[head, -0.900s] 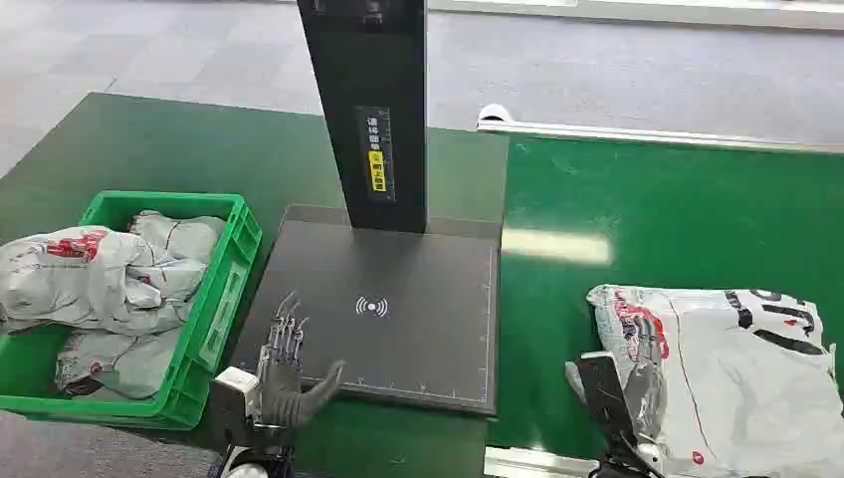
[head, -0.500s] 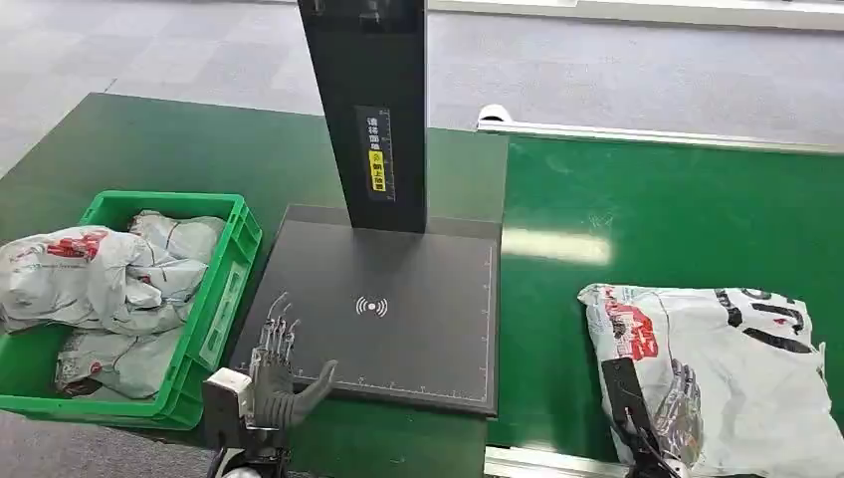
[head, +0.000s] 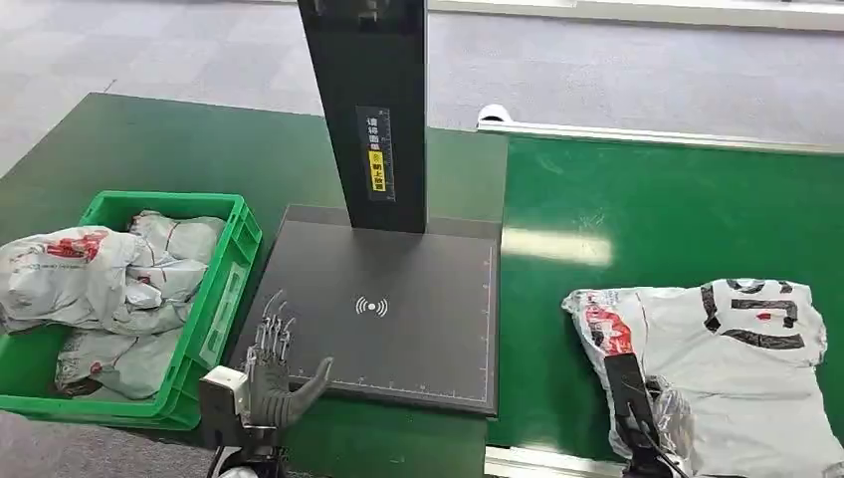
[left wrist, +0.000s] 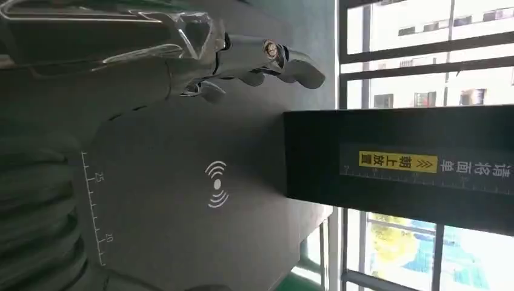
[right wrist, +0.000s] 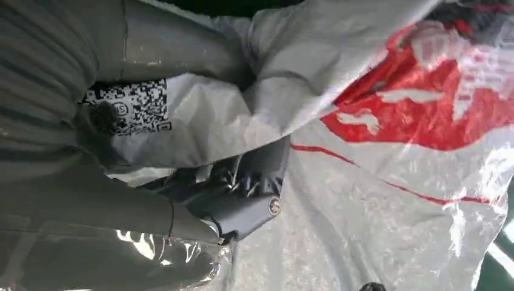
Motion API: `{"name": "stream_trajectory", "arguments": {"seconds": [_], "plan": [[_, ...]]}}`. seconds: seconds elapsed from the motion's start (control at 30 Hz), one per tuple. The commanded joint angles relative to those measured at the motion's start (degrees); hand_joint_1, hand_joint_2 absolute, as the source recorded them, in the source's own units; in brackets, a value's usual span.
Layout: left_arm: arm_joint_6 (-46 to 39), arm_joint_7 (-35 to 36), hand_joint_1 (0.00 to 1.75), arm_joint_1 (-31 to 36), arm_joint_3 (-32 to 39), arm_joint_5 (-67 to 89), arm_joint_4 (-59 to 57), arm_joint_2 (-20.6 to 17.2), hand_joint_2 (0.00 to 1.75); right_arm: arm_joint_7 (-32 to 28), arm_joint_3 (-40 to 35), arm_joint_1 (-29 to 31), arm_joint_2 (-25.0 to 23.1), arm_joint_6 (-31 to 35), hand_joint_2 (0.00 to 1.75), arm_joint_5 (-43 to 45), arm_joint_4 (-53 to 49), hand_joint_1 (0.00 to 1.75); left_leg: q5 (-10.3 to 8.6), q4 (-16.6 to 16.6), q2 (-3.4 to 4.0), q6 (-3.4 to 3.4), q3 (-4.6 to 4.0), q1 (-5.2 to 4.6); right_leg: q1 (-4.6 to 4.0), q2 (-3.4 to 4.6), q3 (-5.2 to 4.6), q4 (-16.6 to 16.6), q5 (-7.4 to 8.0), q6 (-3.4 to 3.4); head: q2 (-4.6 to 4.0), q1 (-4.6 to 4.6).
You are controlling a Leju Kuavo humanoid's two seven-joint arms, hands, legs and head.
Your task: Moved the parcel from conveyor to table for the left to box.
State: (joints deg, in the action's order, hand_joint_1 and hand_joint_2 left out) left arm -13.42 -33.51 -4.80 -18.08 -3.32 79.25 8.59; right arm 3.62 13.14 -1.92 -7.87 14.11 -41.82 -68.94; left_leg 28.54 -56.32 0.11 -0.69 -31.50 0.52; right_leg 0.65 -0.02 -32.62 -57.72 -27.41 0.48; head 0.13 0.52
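Note:
A grey plastic parcel (head: 737, 358) with red and black print lies on the green conveyor belt (head: 657, 209) at the right. My right hand (head: 659, 416) is at its near left edge. In the right wrist view, the dark fingers (right wrist: 242, 194) and the thumb pinch a fold of the parcel (right wrist: 394, 182) next to a QR label (right wrist: 130, 106). My left hand (head: 275, 370) hovers open with fingers spread over the near left corner of the black scanner plate (head: 418, 339). Its fingers (left wrist: 254, 57) hold nothing.
A green crate (head: 227, 289) at the left holds several grey parcels. A black post (head: 373, 110) rises from the back of the scanner plate. The green table (head: 149, 149) runs behind them. The conveyor's metal edge (head: 537, 460) lies near my right arm.
The parcel has swung round and its far left corner has crept leftward. My right hand has sunk toward the lower frame edge with it. The left hand drew back slightly.

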Motion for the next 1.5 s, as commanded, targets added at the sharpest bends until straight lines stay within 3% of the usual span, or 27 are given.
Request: {"name": "stream_trajectory", "arguments": {"seconds": [0.03,0.4,0.53,0.6,0.63,0.67,0.73,0.87,1.13,1.17,1.33,1.5], "plan": [[-0.47,-0.78,0.0,-1.07,1.09,-0.11,0.08,-0.86,1.75,-12.67,-2.96,-0.92,-1.65,0.98,1.75,13.86,-8.24,1.75,0.0,0.02,0.07,-0.01,0.01,0.0,0.0,0.07,-0.03,0.0,0.01,-0.04,0.0,0.0],[0.25,-2.88,0.0,1.94,2.14,6.93,4.17,-1.44,1.75,-21.95,-20.5,4.75,1.6,3.31,1.75,16.89,-20.01,1.75,-0.03,-0.04,0.26,-0.01,-0.08,-0.01,0.0,0.26,-0.18,-0.07,0.1,-0.05,0.0,0.0],[1.23,-2.67,0.0,4.2,3.3,8.23,4.57,-1.07,1.75,-18.27,-29.0,10.84,0.84,-2.24,1.75,19.44,-15.51,1.75,-0.06,0.02,0.34,-0.02,0.03,0.02,-0.03,0.34,-0.11,-0.01,0.15,-0.07,0.02,0.0],[1.43,-2.69,0.0,6.62,3.09,8.27,2.96,-1.27,1.75,-14.95,-32.56,13.7,-0.69,-14.09,1.75,27.21,-11.19,1.75,-0.06,0.0,0.24,-0.01,0.04,0.03,-0.04,0.24,-0.05,-0.02,0.11,-0.05,0.0,0.0],[1.57,-2.67,0.0,7.73,2.92,8.27,2.19,-1.39,1.75,-14.67,-33.55,14.88,-1.74,-14.89,1.75,28.03,-8.63,1.75,-0.09,0.02,0.36,-0.02,0.06,0.05,-0.07,0.36,-0.06,0.02,0.18,-0.07,0.02,-0.02],[1.12,-2.33,0.0,9.2,3.04,8.6,1.44,-1.47,1.75,-11.12,-37.77,17.41,-2.2,-20.13,1.75,27.94,-3.41,1.75,-0.09,0.04,0.32,-0.03,0.08,0.05,-0.08,0.32,-0.02,0.02,0.17,-0.07,0.02,0.0],[1.04,-1.57,0.0,9.99,3.49,8.73,1.63,-1.43,1.75,-12.51,-39.72,18.76,-4.34,-17.75,1.75,27.01,1.45,1.75,-0.1,0.09,0.38,-0.04,0.16,0.09,-0.11,0.38,0.04,0.07,0.2,-0.08,0.02,-0.02],[-0.48,0.1,0.0,10.23,7.18,9.05,4.41,-1.0,1.75,-11.15,-46.4,22.49,-7.11,-19.32,1.75,26.92,11.03,1.75,-0.09,0.08,0.33,-0.05,0.2,0.09,-0.12,0.33,0.09,0.03,0.13,-0.08,0.02,0.0],[-0.71,1.21,0.0,10.29,13.77,8.07,7.12,-1.26,1.75,-7.1,-48.09,25.31,-6.77,-19.64,1.75,26.57,13.99,1.75,-0.12,0.06,0.17,-0.02,0.06,0.09,-0.13,0.17,0.04,0.0,0.11,-0.04,0.02,-0.02],[-0.66,1.22,0.0,10.33,14.35,8.18,7.19,-1.17,1.75,-6.44,-48.32,26.08,-6.59,-19.39,1.75,25.59,14.95,0.0,-0.15,0.11,0.18,-0.01,0.12,0.1,-0.14,0.18,0.1,0.07,0.15,-0.05,0.0,-0.02],[-1.02,1.18,0.0,8.77,15.53,8.39,9.06,-1.15,1.75,-7.56,-46.54,26.84,-6.1,-18.17,1.75,25.32,14.1,0.0,-0.12,0.05,0.07,-0.03,0.05,0.07,-0.11,0.08,0.04,-0.01,0.09,-0.05,0.02,-0.02],[-1.48,1.04,0.0,7.31,15.22,10.85,11.4,-0.85,1.75,-12.06,-43.54,25.24,-4.44,-14.9,1.75,25.16,6.42,0.0,-0.11,0.07,0.05,-0.01,0.07,0.08,-0.12,0.06,0.06,0.03,0.08,-0.05,0.02,0.0]]}}
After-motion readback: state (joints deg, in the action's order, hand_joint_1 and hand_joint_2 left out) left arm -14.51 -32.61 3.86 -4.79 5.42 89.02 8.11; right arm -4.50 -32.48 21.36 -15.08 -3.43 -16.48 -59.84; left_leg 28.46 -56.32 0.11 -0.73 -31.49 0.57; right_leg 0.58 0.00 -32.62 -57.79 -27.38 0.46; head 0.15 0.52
